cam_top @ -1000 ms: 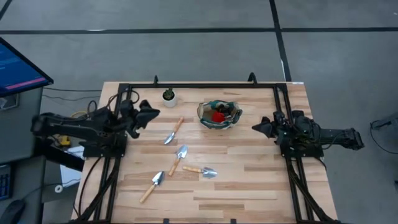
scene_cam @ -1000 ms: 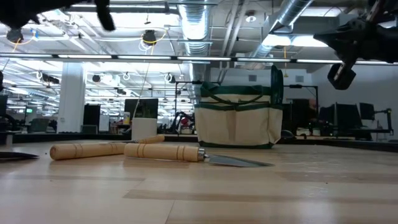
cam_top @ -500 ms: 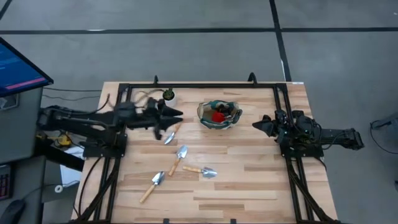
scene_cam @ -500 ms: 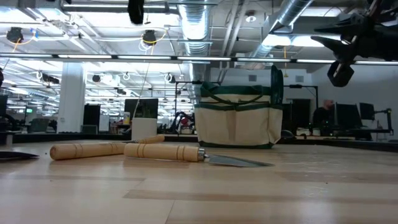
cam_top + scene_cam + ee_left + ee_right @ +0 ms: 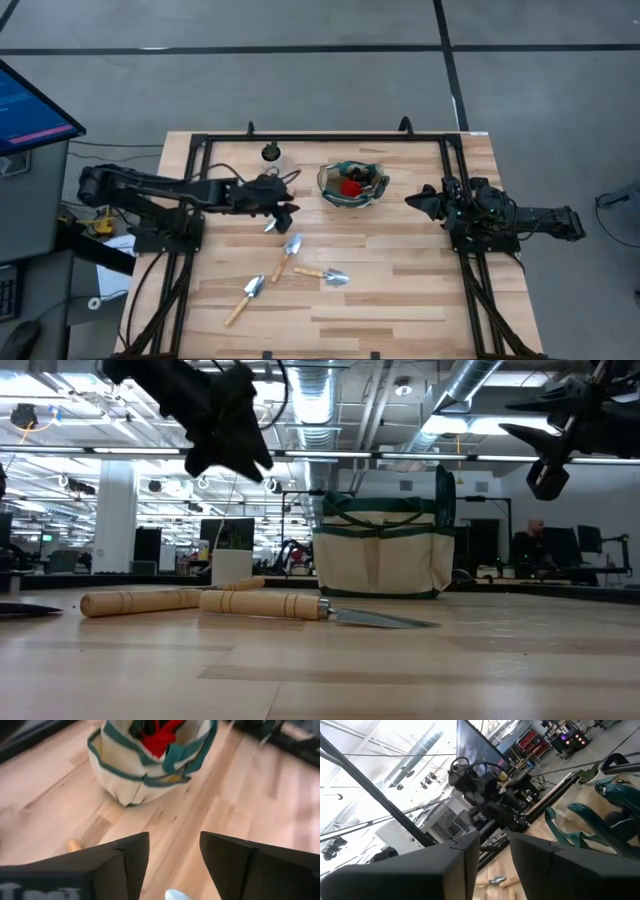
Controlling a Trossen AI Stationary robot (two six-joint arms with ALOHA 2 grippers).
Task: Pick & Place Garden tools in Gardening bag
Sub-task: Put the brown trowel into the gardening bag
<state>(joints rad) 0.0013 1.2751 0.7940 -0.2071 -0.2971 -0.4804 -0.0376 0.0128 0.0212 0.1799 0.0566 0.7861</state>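
Four trowels with silver blades and tan wooden handles lie flat on the table. One (image 5: 270,226) is just under my left gripper; the others (image 5: 288,255), (image 5: 325,275), (image 5: 245,298) lie nearer the front. The green-trimmed gardening bag (image 5: 352,183) stands on its base at the far middle, red showing inside; it also shows in the left wrist view (image 5: 150,760). My left gripper (image 5: 290,210) is open and hangs above the far trowel, whose handle end (image 5: 73,845) and blade tip (image 5: 177,895) show. In the low view my left gripper (image 5: 230,430) is well above the table. My right gripper (image 5: 415,203) is open and empty, to the right of the bag.
A small white pot with a green plant (image 5: 271,153) stands at the far edge, left of the bag and just behind my left arm. A black frame (image 5: 320,137) runs round the table's far and side edges. Bare wood lies at the front right (image 5: 400,300).
My left gripper has moved a little to the right and well down, to just in front of the pot, and tipped downward over the far trowel beside the bag. No tool has moved.
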